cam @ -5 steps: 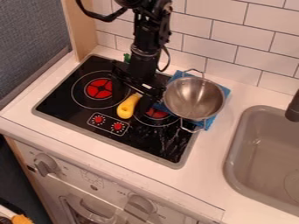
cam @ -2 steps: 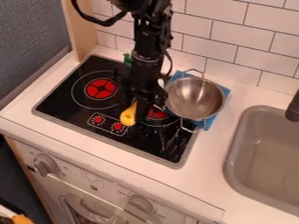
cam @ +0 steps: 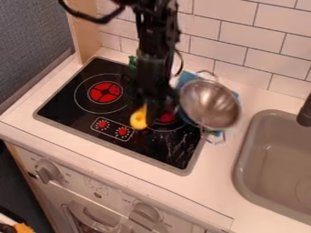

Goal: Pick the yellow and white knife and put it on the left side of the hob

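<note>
Gripper (cam: 155, 112) was at knife (cam: 139, 119), couldn't tell if closed; likely pick step, next needed secure lift, hob's (cam: 65, 107) left.

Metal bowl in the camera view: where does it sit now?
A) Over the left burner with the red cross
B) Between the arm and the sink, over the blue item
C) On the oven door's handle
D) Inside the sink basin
B: the metal bowl is between the arm and the sink, with blue showing past its rim.
</note>
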